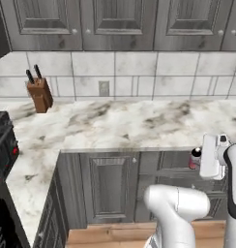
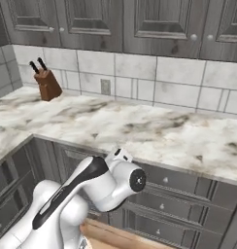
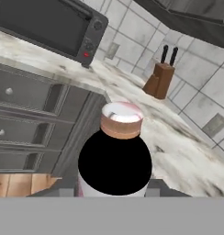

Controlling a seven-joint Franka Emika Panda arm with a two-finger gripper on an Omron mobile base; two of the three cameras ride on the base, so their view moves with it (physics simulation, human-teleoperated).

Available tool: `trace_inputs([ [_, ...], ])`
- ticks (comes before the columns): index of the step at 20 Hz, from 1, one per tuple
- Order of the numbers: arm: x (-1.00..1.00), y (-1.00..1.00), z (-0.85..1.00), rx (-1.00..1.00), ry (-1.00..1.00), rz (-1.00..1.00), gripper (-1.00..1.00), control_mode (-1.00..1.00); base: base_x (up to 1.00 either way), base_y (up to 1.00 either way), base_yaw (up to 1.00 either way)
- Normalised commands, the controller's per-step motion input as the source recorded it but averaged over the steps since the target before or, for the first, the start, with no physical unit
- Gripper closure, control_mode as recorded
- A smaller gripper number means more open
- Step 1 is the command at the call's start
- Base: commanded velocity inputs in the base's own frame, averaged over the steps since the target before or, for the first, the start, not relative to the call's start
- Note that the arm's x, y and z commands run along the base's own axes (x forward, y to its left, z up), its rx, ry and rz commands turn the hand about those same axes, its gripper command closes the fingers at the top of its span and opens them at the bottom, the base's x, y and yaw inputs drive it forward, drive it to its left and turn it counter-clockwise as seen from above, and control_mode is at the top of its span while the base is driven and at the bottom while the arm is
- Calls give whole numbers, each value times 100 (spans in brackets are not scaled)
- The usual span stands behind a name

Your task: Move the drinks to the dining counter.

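Note:
My gripper hangs in the air in front of the wall counter's lower cabinets, below the counter edge, shut on the slim pink bottle with the tan cap, one of the drinks. From the hand camera the bottle sits right between the fingers as a big dark round shape, with pink at its lower edges and a tan band with a pale end beyond it. My white arm is folded low before the cabinets. The dining counter is out of view.
The marble wall counter runs under a tiled backsplash and turns a corner at the left. A wooden knife block stands at its back left. A black microwave sits on the left stretch. Dark cabinet doors and wooden floor lie below.

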Motion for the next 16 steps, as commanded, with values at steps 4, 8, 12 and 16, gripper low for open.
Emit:
trace_inputs([
  [4,0,0,0,0,0,0,100,100,-100,0,7],
  [8,0,0,0,0,0,0,100,100,-97,-22,-16],
  [12,0,0,0,0,0,0,100,100,-39,-45,-55],
  [16,0,0,0,0,0,0,100,100,-13,-32,-64],
])
